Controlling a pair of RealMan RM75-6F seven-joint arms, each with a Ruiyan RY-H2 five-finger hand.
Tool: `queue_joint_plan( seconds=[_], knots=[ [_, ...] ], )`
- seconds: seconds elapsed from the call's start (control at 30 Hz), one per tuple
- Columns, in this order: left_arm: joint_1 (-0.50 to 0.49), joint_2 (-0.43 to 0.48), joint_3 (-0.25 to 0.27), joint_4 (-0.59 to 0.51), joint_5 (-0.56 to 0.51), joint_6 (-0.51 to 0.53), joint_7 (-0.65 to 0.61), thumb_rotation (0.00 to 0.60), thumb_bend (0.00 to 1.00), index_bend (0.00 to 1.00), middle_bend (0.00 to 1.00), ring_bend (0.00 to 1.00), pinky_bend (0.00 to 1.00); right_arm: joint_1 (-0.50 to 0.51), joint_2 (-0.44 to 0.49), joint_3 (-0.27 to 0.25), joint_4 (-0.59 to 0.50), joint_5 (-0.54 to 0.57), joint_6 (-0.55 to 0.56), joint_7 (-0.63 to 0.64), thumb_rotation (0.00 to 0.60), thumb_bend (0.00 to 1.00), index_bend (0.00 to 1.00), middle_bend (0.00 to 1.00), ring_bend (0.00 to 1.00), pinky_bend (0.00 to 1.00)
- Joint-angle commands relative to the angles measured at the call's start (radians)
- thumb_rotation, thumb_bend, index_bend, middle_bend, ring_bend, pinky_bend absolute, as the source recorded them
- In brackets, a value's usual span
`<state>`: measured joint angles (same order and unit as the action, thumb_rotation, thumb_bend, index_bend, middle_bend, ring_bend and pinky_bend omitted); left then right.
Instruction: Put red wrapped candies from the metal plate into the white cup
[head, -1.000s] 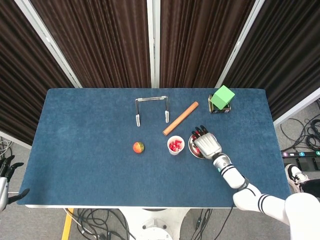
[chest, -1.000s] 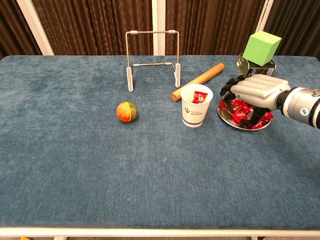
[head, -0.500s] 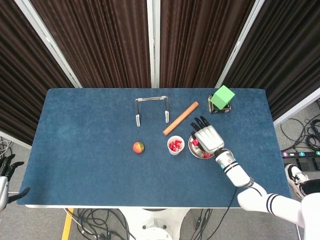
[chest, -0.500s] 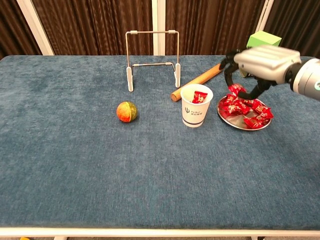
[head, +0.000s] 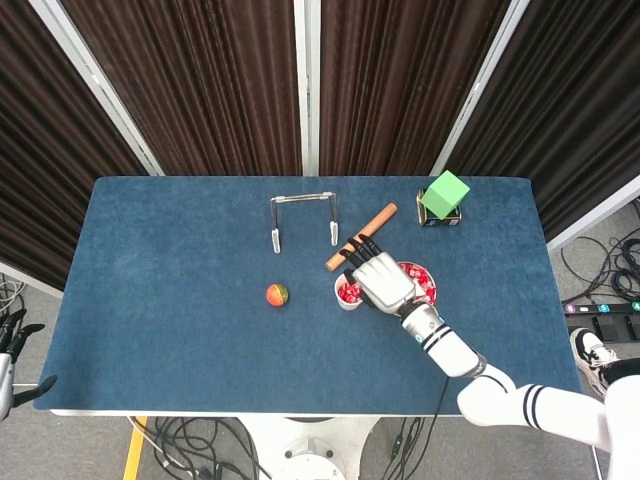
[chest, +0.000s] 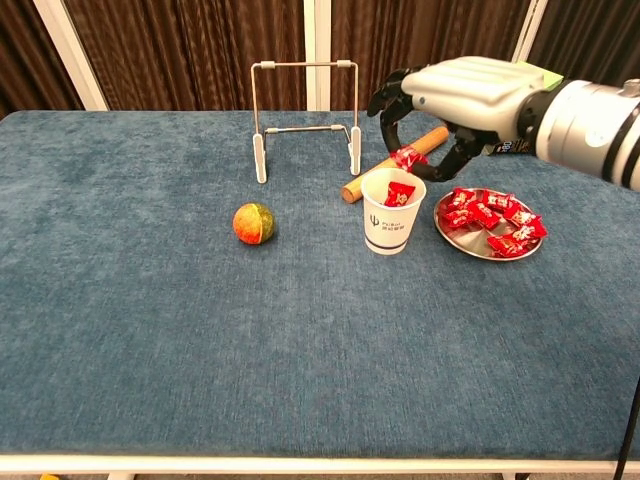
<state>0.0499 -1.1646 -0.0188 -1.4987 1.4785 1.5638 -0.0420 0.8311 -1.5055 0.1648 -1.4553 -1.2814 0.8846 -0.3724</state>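
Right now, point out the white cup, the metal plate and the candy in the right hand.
white cup (chest: 390, 225), chest view, front wall.
metal plate (chest: 486, 254), chest view, near rim.
candy (chest: 404, 158), chest view, red wrapper.

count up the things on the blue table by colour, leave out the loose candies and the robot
White paper cup: 1
Silver metal plate, wire rack: 2
Green cube: 1
Tan wooden rolling pin: 1
Red-green ball: 1
Dark tin under cube: 1
Total: 7

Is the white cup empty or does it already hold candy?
Not empty: the upright white cup already holds red wrapped candy, seen inside its rim in both views.
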Motion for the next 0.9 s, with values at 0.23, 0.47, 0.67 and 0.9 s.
queue_joint_plan(
  seconds=[0.23,0.47,0.67,0.9],
  knots=[
    [0.0,-0.004,-0.002,0.006,-0.005,-0.004,-0.006,0.6,0.0,0.32,0.19,0.11,0.19,0.012,-0.036,-0.011,0.041,0.04,-0.023,-0.022,0.6,0.21,0.37,0.13,0.0,0.01],
    [-0.002,-0.002,-0.003,0.005,-0.001,-0.003,-0.005,0.6,0.0,0.32,0.19,0.11,0.19,-0.006,-0.008,0.006,0.036,0.049,0.017,0.004,0.6,0.1,0.33,0.13,0.0,0.01],
    [-0.004,-0.005,-0.003,0.006,0.002,-0.004,-0.003,0.6,0.0,0.32,0.19,0.11,0.19,-0.026,0.016,-0.007,0.094,0.108,-0.01,0.003,0.6,0.18,0.41,0.13,0.0,0.01],
    [-0.005,-0.006,-0.002,0.004,0.002,-0.006,-0.001,0.6,0.0,0.32,0.19,0.11,0.19,-0.015,-0.069,-0.057,0.238,0.149,-0.081,-0.052,0.6,0.21,0.46,0.13,0.0,0.01]
  ],
)
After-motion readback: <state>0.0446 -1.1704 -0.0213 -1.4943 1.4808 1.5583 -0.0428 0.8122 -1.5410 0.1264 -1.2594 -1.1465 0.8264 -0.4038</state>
